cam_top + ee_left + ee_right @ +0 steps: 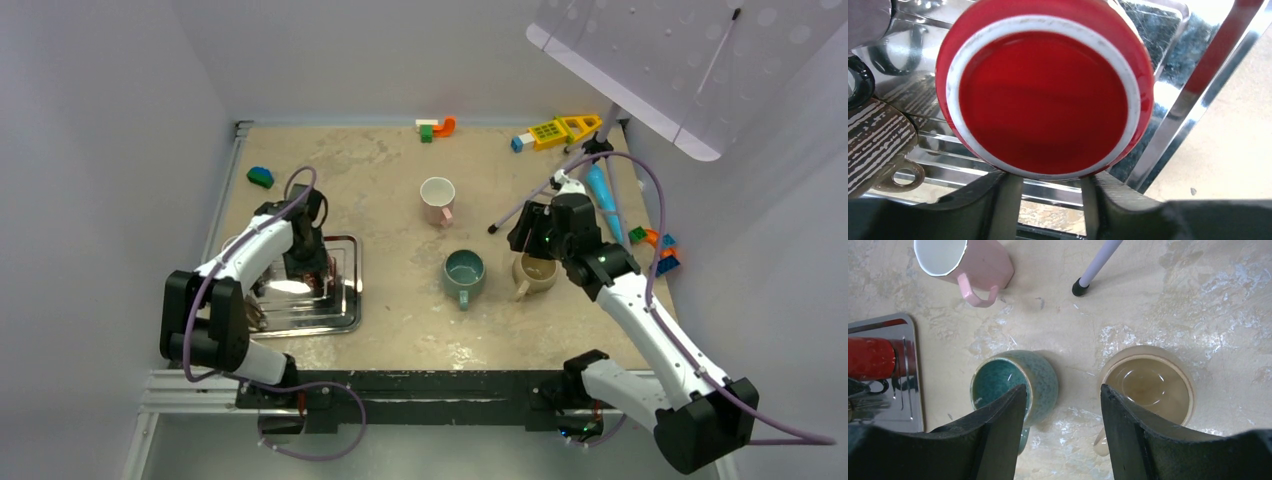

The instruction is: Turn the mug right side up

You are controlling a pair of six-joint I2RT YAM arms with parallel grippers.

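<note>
**Left hand poised above upturned red mug, bench's left edge.**
Fingers slightly parted, empty; the mug's base faces them squarely.

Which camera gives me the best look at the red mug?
The left wrist view: the red mug fills the frame, its base with a white ring facing the camera. In the top view the left arm hides nearly all of it. The right wrist view catches only part at its left edge.
</note>
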